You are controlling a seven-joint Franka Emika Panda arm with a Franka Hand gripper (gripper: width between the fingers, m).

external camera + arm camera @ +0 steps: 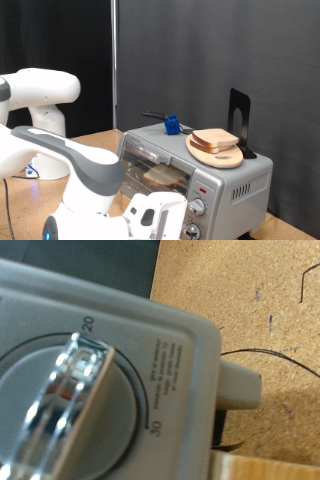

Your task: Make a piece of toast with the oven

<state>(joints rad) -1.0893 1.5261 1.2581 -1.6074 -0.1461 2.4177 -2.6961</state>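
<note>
arm (pixel 95 175): bent low, reaching toward exterior view's right | gripper (pixel 165 222): bottom edge

wooden plate (pixel 217 155), blue object (pixel 172 125), black stand (pixel 239 122)

We take this for a robotics lab set up as a mock kitchen. A black curtain (pixel 200 60) hangs behind a chipboard table (pixel 95 140), where a white robot arm (pixel 60 150) shares space with a toaster oven (pixel 225 180). A loose cable (pixel 270 352) trails across the board.
</note>
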